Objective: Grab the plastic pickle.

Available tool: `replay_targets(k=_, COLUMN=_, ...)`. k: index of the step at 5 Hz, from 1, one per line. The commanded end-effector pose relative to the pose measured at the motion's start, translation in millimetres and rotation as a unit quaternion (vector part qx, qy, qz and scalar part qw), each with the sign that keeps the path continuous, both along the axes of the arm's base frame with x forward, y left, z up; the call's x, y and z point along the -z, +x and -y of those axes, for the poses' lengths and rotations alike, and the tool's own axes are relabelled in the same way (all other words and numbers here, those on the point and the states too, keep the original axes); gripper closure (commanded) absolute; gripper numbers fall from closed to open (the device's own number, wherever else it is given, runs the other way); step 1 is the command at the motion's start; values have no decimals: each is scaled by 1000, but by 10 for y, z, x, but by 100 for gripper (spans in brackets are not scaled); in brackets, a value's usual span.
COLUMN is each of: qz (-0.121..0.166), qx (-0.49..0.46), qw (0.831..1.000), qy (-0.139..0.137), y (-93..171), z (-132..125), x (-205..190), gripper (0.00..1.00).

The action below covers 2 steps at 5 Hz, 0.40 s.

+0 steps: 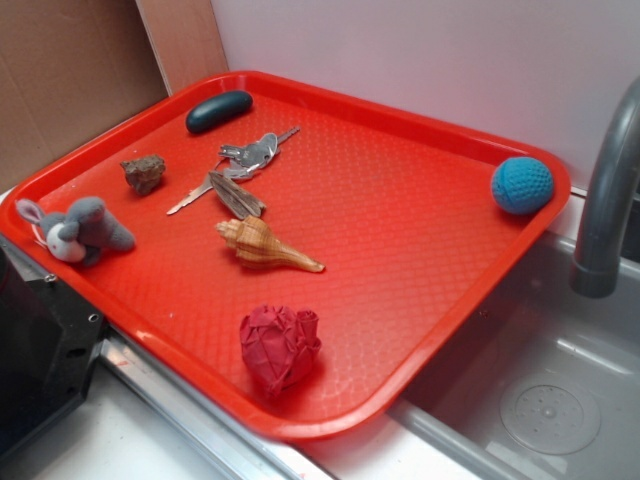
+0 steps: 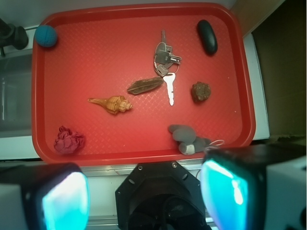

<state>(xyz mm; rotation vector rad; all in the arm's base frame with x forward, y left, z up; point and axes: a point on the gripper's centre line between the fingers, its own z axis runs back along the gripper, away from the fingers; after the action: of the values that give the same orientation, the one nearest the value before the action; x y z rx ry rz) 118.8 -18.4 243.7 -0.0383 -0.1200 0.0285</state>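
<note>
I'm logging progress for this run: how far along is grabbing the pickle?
Nothing looks done yet. The plastic pickle lies untouched in a far corner of the red tray, beside the keys. The gripper is open, holding nothing, and sits off the tray's near edge. Still left: the reach across, descent, closing, and lift.

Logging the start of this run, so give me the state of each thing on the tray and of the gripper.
plastic pickle: lying flat near the tray's corner, untouched.
keys: lying flat, fanned out.
rock: resting alone.
shell: on its side.
red paper: crumpled.
blue ball: against the tray rim.
plush toy: lying down.
gripper: open, empty, off the tray.
</note>
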Motion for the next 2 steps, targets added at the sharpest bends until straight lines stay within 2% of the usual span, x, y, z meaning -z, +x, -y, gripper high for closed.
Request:
replay_targets(k=1, qz=0, qx=0, qw=1000, qy=0, y=0, z=0, x=0, gripper=0)
replay_targets(k=2, qz=11, qx=-37, qw=999, qy=0, y=273, z=-328, x=270, gripper=0)
